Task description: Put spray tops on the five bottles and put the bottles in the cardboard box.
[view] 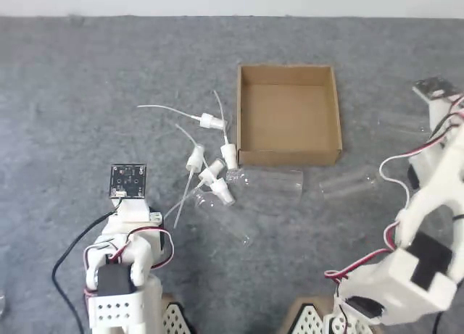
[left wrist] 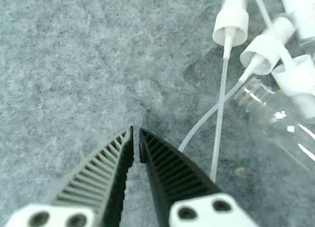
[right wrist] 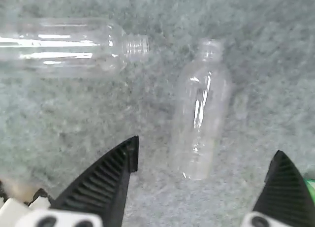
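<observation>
The open cardboard box (view: 290,117) sits mid-table, with nothing inside. Several white spray tops (view: 210,164) with long dip tubes lie scattered just left of it. Clear bottles lie on their sides: one (view: 270,182) in front of the box, one (view: 348,183) to its right, one (view: 221,214) among the tops. My left gripper (left wrist: 136,132) is shut with nothing in it, low over bare carpet beside the spray tops (left wrist: 230,27) and a bottle (left wrist: 283,126). My right gripper (right wrist: 205,152) stands wide open, straddling a small capless bottle (right wrist: 201,111); a larger bottle (right wrist: 64,47) lies beyond.
Grey carpet (view: 87,95) covers the table. Left of the spray tops the carpet is bare. The left arm's base (view: 119,290) and the right arm's base (view: 391,283) stand at the front edge, with red and white cables looping near the right arm.
</observation>
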Robot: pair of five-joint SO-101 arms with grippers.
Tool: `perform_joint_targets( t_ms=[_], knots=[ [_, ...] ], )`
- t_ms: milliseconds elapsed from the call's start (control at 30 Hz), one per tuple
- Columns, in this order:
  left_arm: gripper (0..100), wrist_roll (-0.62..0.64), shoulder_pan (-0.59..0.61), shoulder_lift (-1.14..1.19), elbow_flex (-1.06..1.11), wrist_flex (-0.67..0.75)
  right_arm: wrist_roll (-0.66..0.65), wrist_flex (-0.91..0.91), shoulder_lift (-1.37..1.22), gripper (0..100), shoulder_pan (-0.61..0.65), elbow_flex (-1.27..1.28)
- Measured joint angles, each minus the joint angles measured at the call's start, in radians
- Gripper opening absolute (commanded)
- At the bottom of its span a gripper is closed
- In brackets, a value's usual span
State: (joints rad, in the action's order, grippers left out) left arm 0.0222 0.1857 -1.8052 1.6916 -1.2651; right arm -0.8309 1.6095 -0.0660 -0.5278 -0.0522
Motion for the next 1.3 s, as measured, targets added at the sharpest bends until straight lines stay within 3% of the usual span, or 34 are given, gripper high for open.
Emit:
perform_joint_targets(
  t_ms=[433, 667, 900, 967, 1133, 1300],
  knots=[
    [1, 0.000, 0.000, 0.000, 0.000, 0.000, -0.002, -0.275, 0.210, 35.8, -0.077, 0.437],
    [1, 0.000, 0.000, 0.000, 0.000, 0.000, 0.000, -0.287, 0.287, 35.8, -0.087, 0.597],
    [1, -0.005, 0.002, 0.000, 0.000, 0.031, 0.169, -0.290, 0.384, 35.3, -0.084, 0.721],
    [1, -0.071, 0.023, 0.000, 0.000, 0.100, 0.210, -0.290, 0.413, 30.9, -0.055, 0.761],
    [1, -0.405, 0.078, 0.000, -0.041, 0.269, 0.281, -0.290, 0.516, 23.2, 0.066, 0.861],
    [7, -0.454, 0.091, 0.032, -0.287, 0.226, 0.301, -0.325, 0.647, 23.6, 0.153, 0.985]
  ],
)
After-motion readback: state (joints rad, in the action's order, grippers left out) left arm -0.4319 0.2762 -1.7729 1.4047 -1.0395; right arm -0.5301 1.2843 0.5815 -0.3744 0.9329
